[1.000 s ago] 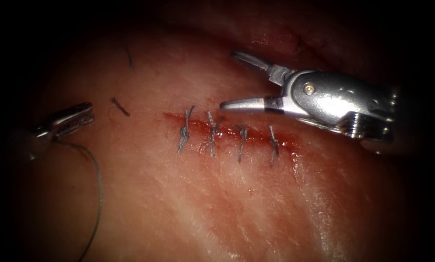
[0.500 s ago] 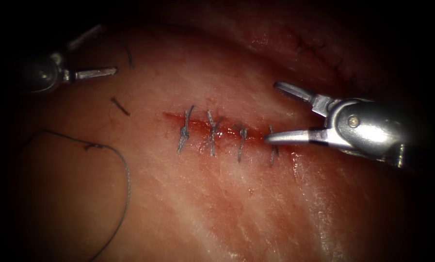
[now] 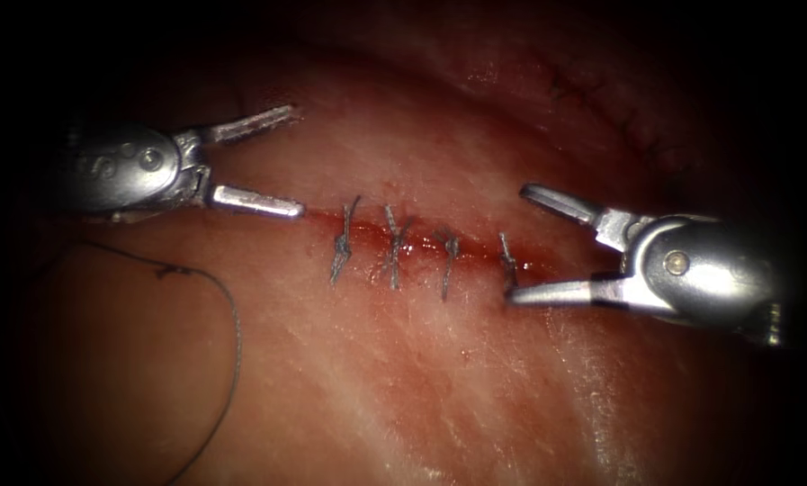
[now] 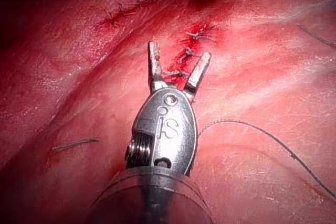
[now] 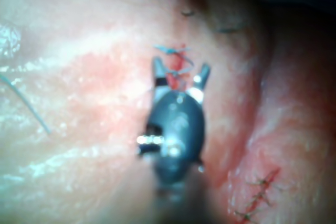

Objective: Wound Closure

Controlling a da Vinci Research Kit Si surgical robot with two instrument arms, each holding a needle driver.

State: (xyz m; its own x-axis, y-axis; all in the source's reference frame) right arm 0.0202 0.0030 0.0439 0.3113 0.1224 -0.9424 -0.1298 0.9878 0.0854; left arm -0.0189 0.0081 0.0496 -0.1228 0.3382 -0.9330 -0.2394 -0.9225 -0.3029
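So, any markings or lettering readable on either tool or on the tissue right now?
"IS": embossed on the left tool wrist housing, seen from the left wrist view.
Same marking on the left tool housing in the endoscope view: too faint to read.
Right tool housing: no text visible.
Tissue: no text.

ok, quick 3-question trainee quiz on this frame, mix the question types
1. True or false: the left hand holds the thread.
2. How many stitches cross the cut? A) two B) four C) six
3. Fill in: the right hand's jaws stand ____ at the cut's right end.

Key
1. False: its jaws stand open on nothing at the cut's left end; the thread lies loose on the tissue, left of the cut.
2. B.
3. Open, holding nothing.
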